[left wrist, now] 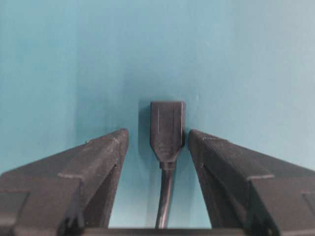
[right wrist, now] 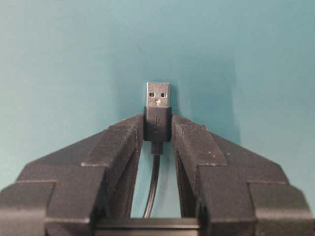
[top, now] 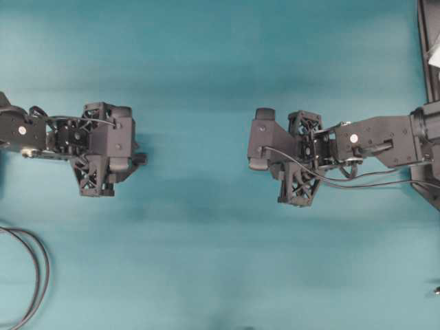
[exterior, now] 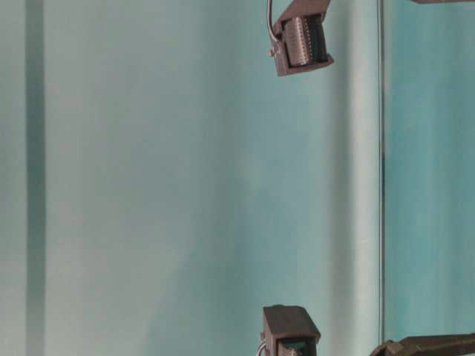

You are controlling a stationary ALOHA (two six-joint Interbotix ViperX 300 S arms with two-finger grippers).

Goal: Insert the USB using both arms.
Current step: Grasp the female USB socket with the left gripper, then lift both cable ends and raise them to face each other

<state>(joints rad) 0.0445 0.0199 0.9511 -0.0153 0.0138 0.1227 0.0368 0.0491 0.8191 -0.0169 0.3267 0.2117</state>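
Trouble could come if your left gripper (left wrist: pixel 157 142), open around the socket (left wrist: pixel 167 130), grabs it crooked, because the plug (right wrist: pixel 158 94) pinched in your right gripper (right wrist: pixel 157 129) would miss.

Both arms reached level toward each other, well apart, the left gripper (left wrist: pixel 157 140) with jaws parted and the right gripper (right wrist: pixel 157 129) clamped.
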